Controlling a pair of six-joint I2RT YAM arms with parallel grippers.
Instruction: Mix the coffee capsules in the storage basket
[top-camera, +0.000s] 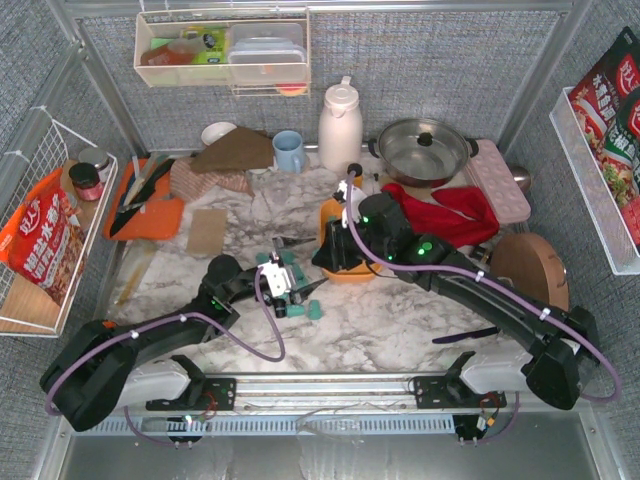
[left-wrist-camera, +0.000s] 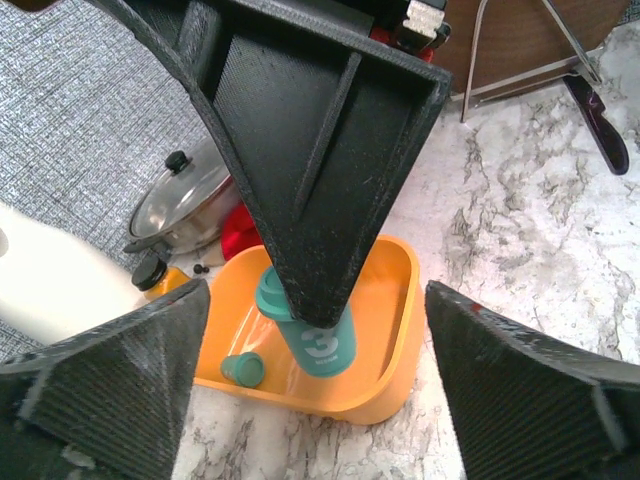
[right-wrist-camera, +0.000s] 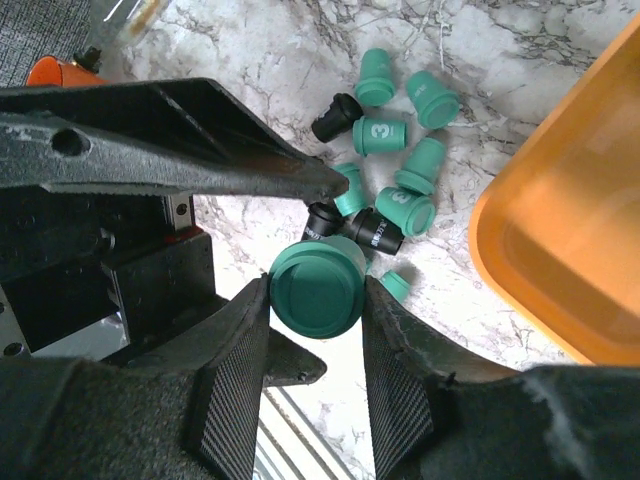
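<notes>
The orange storage basket (top-camera: 352, 274) sits at mid-table; it also shows in the left wrist view (left-wrist-camera: 400, 300) and at the right edge of the right wrist view (right-wrist-camera: 560, 230). My right gripper (right-wrist-camera: 316, 295) is shut on a teal coffee capsule (right-wrist-camera: 316, 290) and holds it beside the basket, as the right wrist view shows (left-wrist-camera: 325, 345). One small teal capsule (left-wrist-camera: 242, 368) lies inside the basket. Several teal and black capsules (right-wrist-camera: 395, 170) lie in a pile on the marble left of the basket (top-camera: 300, 305). My left gripper (left-wrist-camera: 315, 330) is open and empty, beside that pile (top-camera: 285, 285).
A white jug (top-camera: 340, 125), a lidded pot (top-camera: 425, 150), a red cloth (top-camera: 450, 215) and a pink egg tray (top-camera: 497, 180) stand behind the basket. A blue mug (top-camera: 288, 150) and an orange board (top-camera: 145, 205) are at back left. White wire racks line both side walls.
</notes>
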